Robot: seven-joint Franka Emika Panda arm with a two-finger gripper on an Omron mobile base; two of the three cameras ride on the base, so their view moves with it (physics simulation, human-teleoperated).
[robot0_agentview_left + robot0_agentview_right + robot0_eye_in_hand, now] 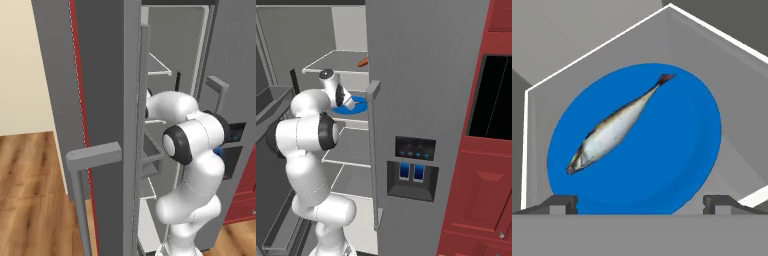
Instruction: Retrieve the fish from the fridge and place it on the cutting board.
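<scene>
Across the left base view the fridge (105, 75) dominates, its open grey door with the red edge strip running down the left half of the frame while the white arm reaches past it onto the pale shelves. At centre left of the right base view the arm's wrist bends down over a shelf that carries a blue plate (358, 106); an orange item (362, 62) sits on the shelf above, too small to identify.

Filling the middle of the hand view is that same blue plate (677, 150), and on it lies the fish (614, 127), silver-bodied, angled from its head at lower left to its dark red tail at upper right. The gripper (640, 204) hangs above the plate with its two dark fingertips (562, 204) spread wide apart at the bottom corners, holding nothing.

The step in hand looks like the descent to grasp. It would go best with the hand shifted toward the fish's thick midsection and rolled so the fingers close across the narrow body, not along it.
</scene>
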